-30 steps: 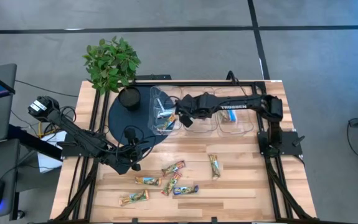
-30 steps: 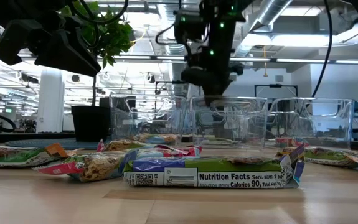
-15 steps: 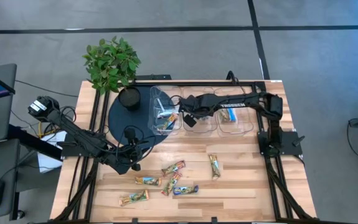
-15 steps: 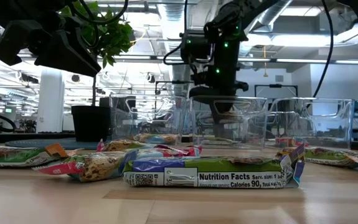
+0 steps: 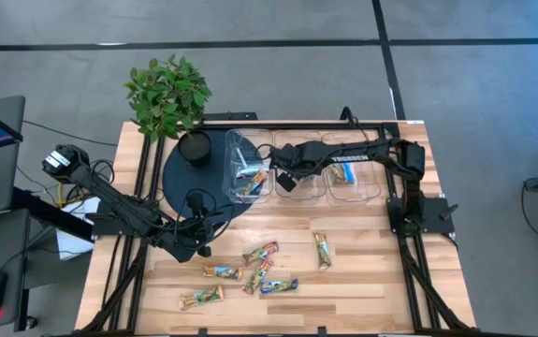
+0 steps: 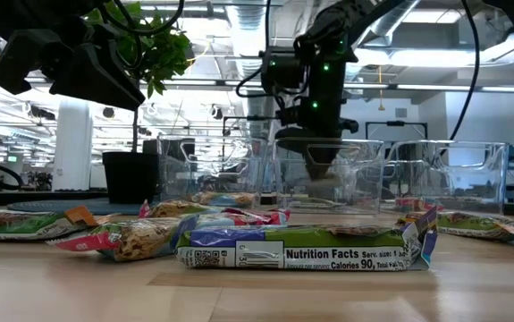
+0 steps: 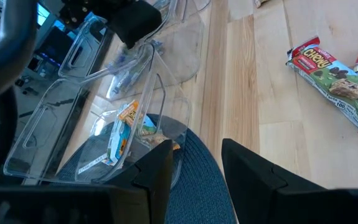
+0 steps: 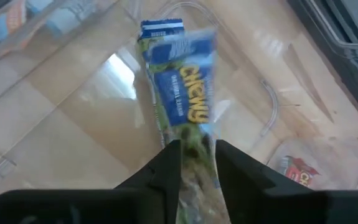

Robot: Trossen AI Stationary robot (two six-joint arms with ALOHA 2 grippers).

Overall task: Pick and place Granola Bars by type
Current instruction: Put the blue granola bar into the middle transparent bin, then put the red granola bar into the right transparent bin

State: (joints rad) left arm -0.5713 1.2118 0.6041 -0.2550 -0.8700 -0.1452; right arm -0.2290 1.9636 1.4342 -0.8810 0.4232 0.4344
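Loose bars, near edge: six granola bars (image 5: pixel 261 270) lie scattered on the wooden table (image 5: pixel 362 281), none sorted yet. One with a Nutrition Facts panel (image 6: pixel 301 249) sits closest to the low camera, and a lone bar (image 5: pixel 322 249) lies off toward 3 o'clock of the cluster.
Left gripper: the left gripper (image 7: pixel 194 165) hovers over the dark round mat (image 5: pixel 180 183), at about 11 o'clock of the loose bars. Fingers stand apart with nothing between them. Waiting, I'd say.
Right gripper: the right gripper (image 8: pixel 194 158) is down in the middle clear bin (image 5: pixel 308 192), fingers close on the tail of a blue Chewy bar (image 8: pixel 182 87). Whether it's pinched or just let go, I can't tell.
Left bin: the tilted bin (image 5: pixel 236 154) holds a few bars (image 5: pixel 250 180).
Right bin: the far bin (image 5: pixel 373 187) holds at least one blue-wrapped bar (image 5: pixel 346 172).
Progress: roughly midway, by my reckoning. All three bins are started, and six bars are left to sort.
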